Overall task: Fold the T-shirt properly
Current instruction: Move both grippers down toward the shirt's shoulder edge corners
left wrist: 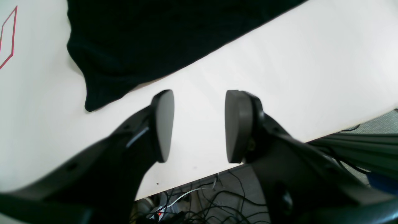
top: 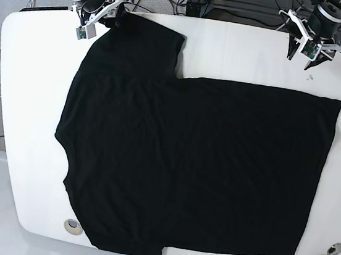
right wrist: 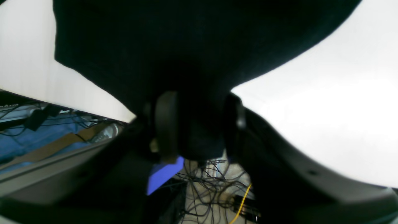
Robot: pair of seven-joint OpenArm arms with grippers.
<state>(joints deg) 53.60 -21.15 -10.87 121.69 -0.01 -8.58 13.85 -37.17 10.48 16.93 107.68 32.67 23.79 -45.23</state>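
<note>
Only the base view takes in the whole T-shirt (top: 190, 167), spread flat and black across the white table (top: 242, 52). The right wrist view shows the right gripper (right wrist: 199, 124) closing on a bunched sleeve edge between its pads. The left gripper (left wrist: 199, 126) hangs with jaws parted and empty, just beside the shirt's corner.

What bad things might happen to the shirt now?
1. The right gripper is closing on only the sleeve edge of the T-shirt, near the table edge. The cloth might slip out or bunch up.
2. The left gripper is open over bare table, beside the shirt's corner. One-sided pulling could drag the shirt crooked.
</note>
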